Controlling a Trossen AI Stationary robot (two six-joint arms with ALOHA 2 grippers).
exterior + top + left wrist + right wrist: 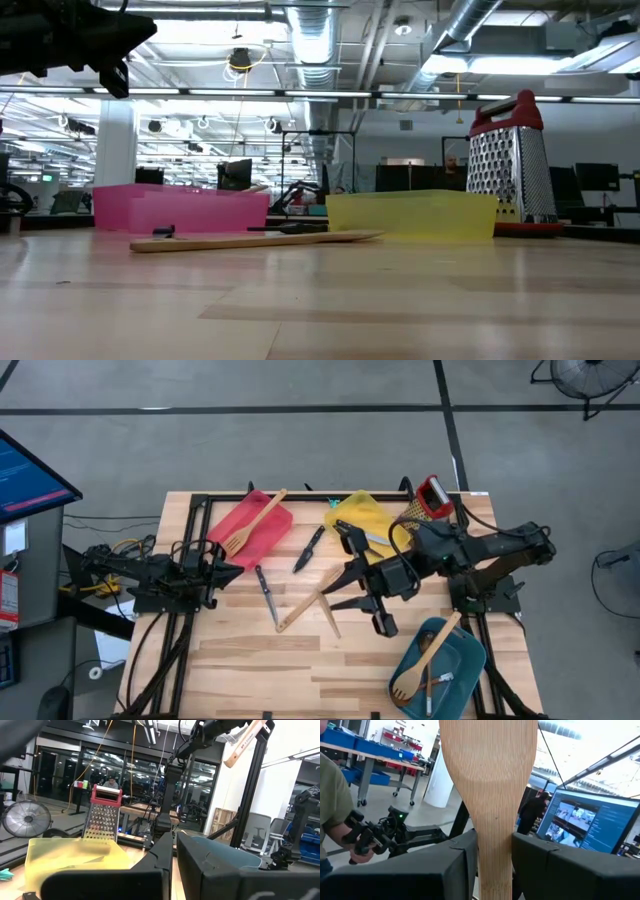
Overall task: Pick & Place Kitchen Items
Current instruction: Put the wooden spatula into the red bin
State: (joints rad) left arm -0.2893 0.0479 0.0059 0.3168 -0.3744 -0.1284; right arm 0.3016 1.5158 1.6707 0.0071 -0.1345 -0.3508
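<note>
Over the middle of the table, in the high view, the right gripper [345, 588] reaches in from the right arm and clamps a pale wooden spatula [333, 608], its dark fingers spread to either side of the wood. A second wooden spatula [300, 610] lies slanted on the boards just beside it. Left of that rests a black-handled knife [266, 592], and another knife [309, 548] lies between the red tray [262, 535] and the yellow tray [372, 517]. A slotted wooden turner [252, 523] rests across the red tray. The teal tray [462, 662] at the near right corner holds a wooden fork-spoon [428, 655]. The box grater [432, 497] stands to the right of the yellow tray. The left gripper [228, 570] waits at the table's left side, fingers drawn together with nothing between them.

At table height, the low view shows a wooden spatula [255, 240] lying flat before the red tray [180, 209] and the yellow tray [410, 215], with the grater [510, 160] upright on the right.

The left wrist view shows its fingers [155, 865] nearly meeting, empty, the grater [104, 815] beyond.

The right wrist view shows the spatula [490, 785] gripped by its handle between the two fingers [455, 865], blade standing up
</note>
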